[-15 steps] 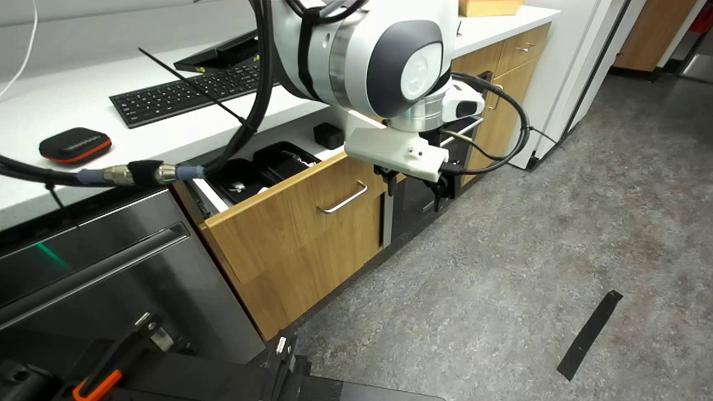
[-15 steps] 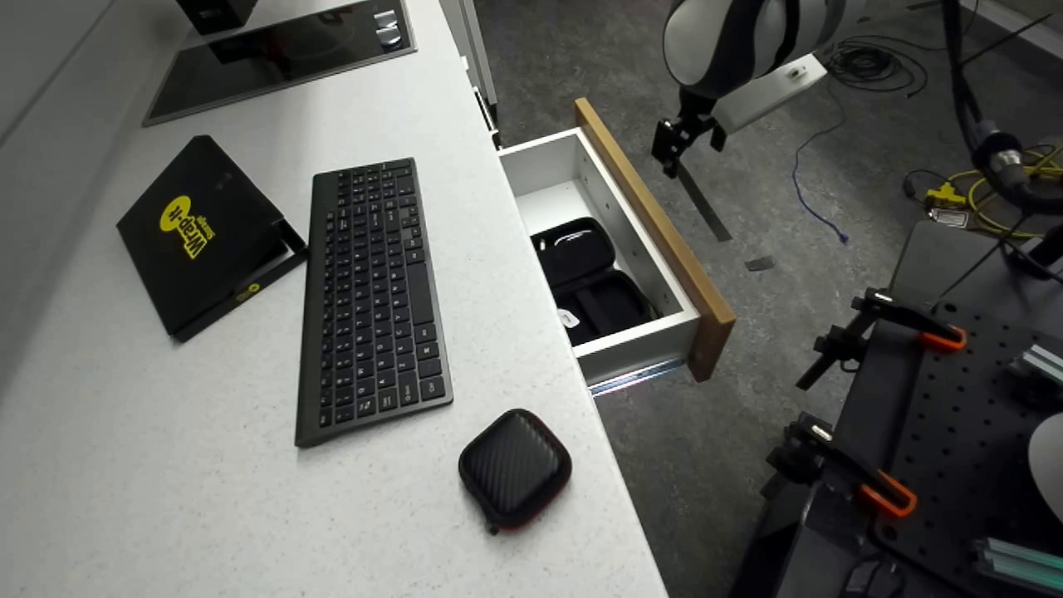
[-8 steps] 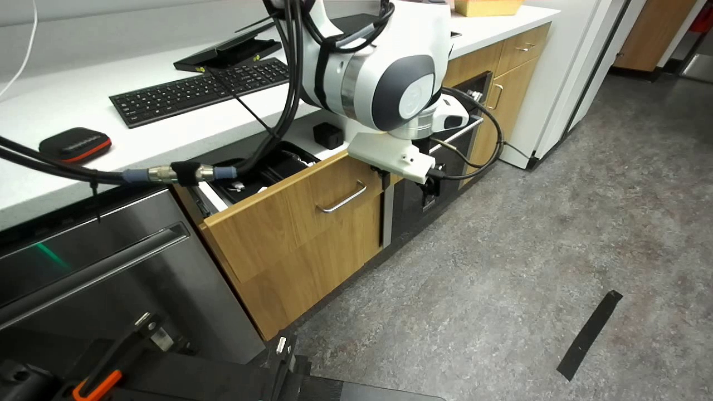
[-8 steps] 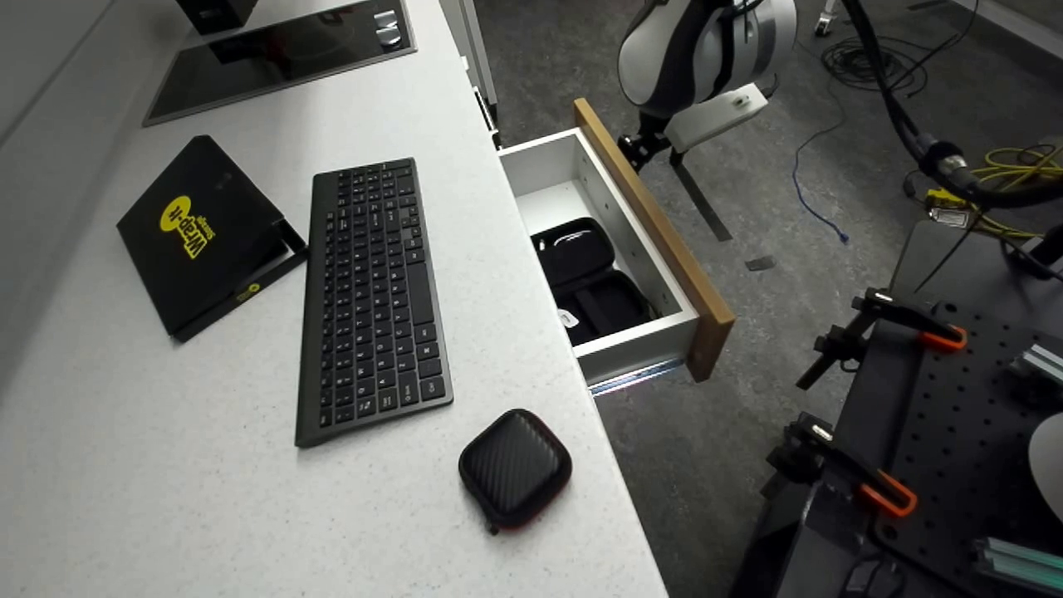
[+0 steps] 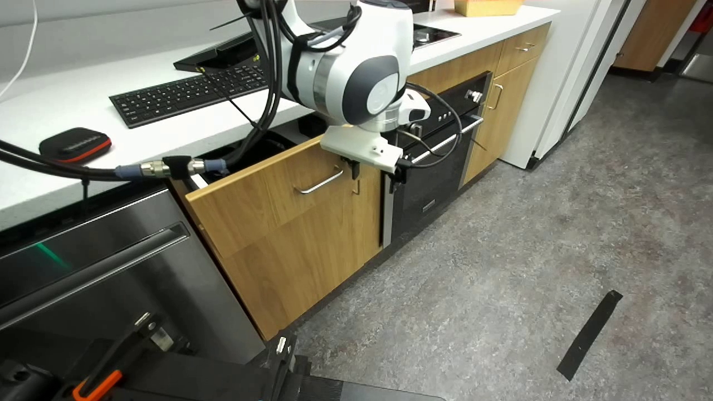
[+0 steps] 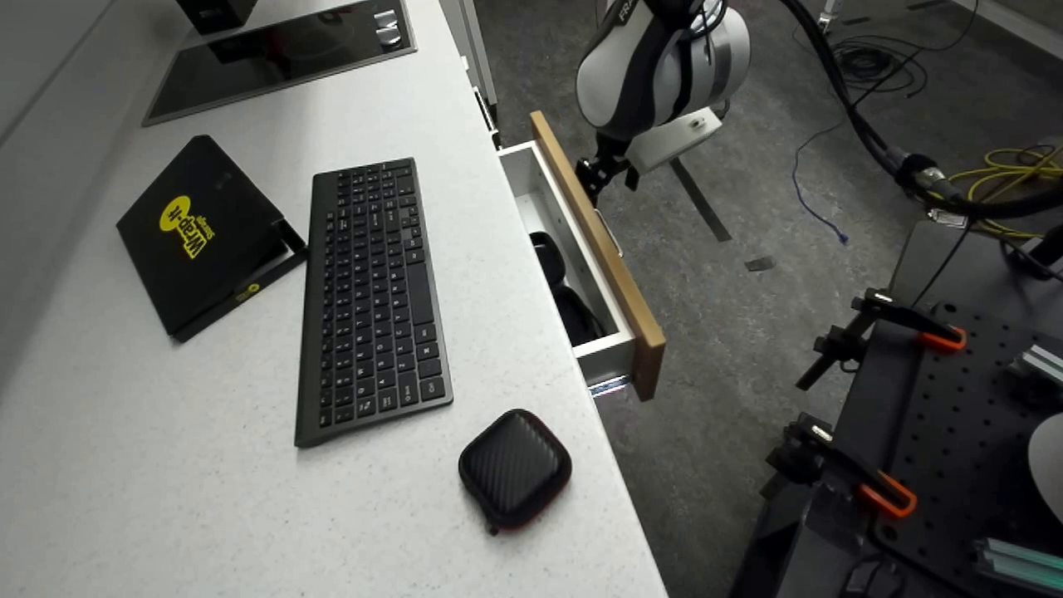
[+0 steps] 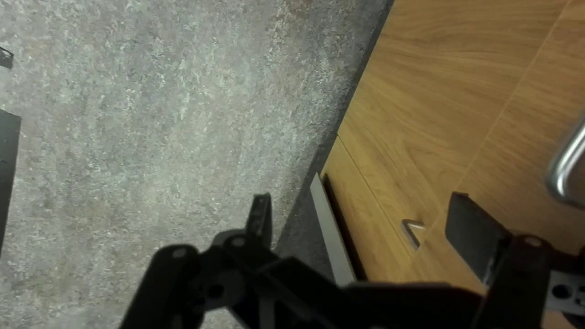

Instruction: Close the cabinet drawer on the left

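The cabinet drawer (image 5: 250, 209) has a light-oak front and a silver bar handle (image 5: 320, 184). It stands partly out from under the counter, and its white side and inside show in an exterior view (image 6: 614, 353). My gripper (image 5: 374, 178) is at the far end of the drawer front, past the handle, on its outer face. In an exterior view the gripper (image 6: 613, 178) appears to touch the front. In the wrist view the fingers (image 7: 361, 196) are wide apart with nothing between them. The right finger lies over the drawer front, beside the handle (image 7: 564, 169).
A black oven (image 5: 440, 145) stands beyond the drawer, and a steel appliance (image 5: 128, 267) on the near side. The white counter (image 6: 249, 498) holds a keyboard (image 6: 374, 299), a black box (image 6: 208, 237) and a small black case (image 6: 515, 469). Black cases (image 6: 573, 311) lie inside the drawer.
My gripper has moved in toward the counter and up against the drawer front. In the last half second the drawer has slid partway inward with it.
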Action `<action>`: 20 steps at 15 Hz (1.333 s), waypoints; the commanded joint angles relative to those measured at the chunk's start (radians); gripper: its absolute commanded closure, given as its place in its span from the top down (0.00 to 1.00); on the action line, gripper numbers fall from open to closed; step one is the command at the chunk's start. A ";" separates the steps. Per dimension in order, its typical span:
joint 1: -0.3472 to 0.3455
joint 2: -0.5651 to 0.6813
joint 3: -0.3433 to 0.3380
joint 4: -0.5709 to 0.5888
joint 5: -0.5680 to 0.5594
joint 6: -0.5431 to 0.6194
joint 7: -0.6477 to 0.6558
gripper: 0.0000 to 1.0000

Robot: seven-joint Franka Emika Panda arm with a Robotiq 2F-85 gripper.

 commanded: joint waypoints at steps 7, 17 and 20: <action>0.026 -0.005 0.059 0.012 0.011 -0.014 -0.009 1.00; 0.054 0.091 0.099 0.119 0.021 0.000 0.000 1.00; 0.081 0.125 0.110 0.171 0.015 0.004 0.006 1.00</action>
